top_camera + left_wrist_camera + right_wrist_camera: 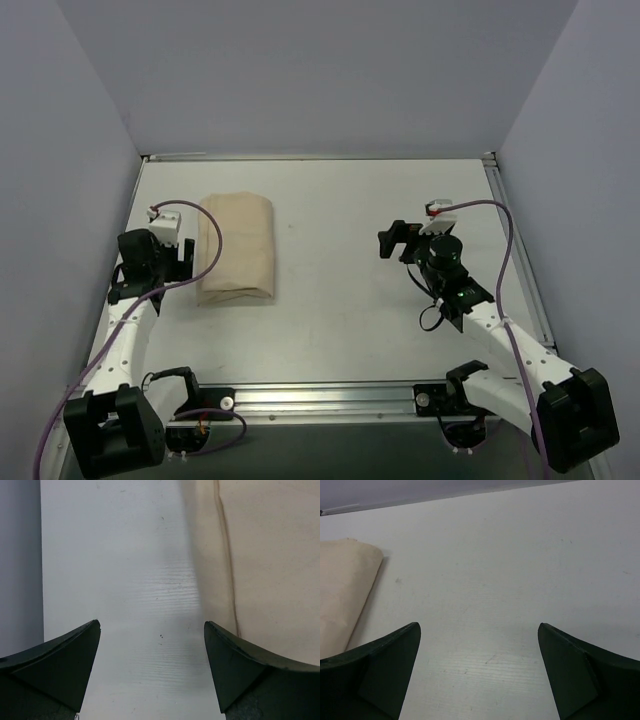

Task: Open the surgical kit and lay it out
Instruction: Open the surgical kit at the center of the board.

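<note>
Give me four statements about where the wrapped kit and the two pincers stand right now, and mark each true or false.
1. The beige cloth bundle is folded shut. True.
2. The left pincer is clamped on the bundle. False: it stands open beside the bundle's left edge, holding nothing.
3. The right pincer is open over bare table, apart from the bundle. True.
4. Steel instruments lie spread out on the table. False: none are visible; only the closed bundle shows.
</note>
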Robot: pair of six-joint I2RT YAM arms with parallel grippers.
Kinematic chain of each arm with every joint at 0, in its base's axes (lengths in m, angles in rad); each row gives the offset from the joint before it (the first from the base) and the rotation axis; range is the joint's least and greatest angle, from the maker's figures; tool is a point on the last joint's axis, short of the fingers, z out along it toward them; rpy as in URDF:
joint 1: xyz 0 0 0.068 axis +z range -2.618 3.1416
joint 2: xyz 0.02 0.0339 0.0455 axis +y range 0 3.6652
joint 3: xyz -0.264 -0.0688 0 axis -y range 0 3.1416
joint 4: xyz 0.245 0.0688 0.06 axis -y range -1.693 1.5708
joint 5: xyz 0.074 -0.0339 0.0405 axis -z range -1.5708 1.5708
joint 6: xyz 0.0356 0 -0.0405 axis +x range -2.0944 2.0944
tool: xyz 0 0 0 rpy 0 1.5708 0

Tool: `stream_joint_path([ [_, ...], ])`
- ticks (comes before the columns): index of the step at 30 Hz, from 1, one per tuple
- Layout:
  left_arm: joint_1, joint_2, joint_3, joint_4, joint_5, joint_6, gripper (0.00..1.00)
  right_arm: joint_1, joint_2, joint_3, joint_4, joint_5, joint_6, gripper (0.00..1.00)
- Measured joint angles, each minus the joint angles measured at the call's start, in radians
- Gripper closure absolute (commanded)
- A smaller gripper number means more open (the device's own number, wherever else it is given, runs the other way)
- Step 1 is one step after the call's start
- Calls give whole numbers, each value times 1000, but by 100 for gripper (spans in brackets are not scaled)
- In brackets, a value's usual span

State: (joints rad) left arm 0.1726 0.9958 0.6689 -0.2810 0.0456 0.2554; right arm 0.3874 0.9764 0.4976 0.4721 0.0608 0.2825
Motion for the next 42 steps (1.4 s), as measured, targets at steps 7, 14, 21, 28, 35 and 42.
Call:
stream_joint_path([
  [7,0,151,164,-120,35,41,0,1,146,59,146,-235,137,2],
  [14,6,383,476,-333,240,48,18,136,334,195,187,-255,182,9],
  [21,-8,575,550,-419,355,33,9,262,563,347,158,-189,192,18],
  [28,-10,846,678,-385,349,-26,28,279,730,412,119,-192,215,20],
  [35,-55,897,684,-362,380,-40,68,288,728,415,102,-178,211,20],
  [42,-182,906,683,-348,448,-85,77,269,652,385,58,-146,194,20],
])
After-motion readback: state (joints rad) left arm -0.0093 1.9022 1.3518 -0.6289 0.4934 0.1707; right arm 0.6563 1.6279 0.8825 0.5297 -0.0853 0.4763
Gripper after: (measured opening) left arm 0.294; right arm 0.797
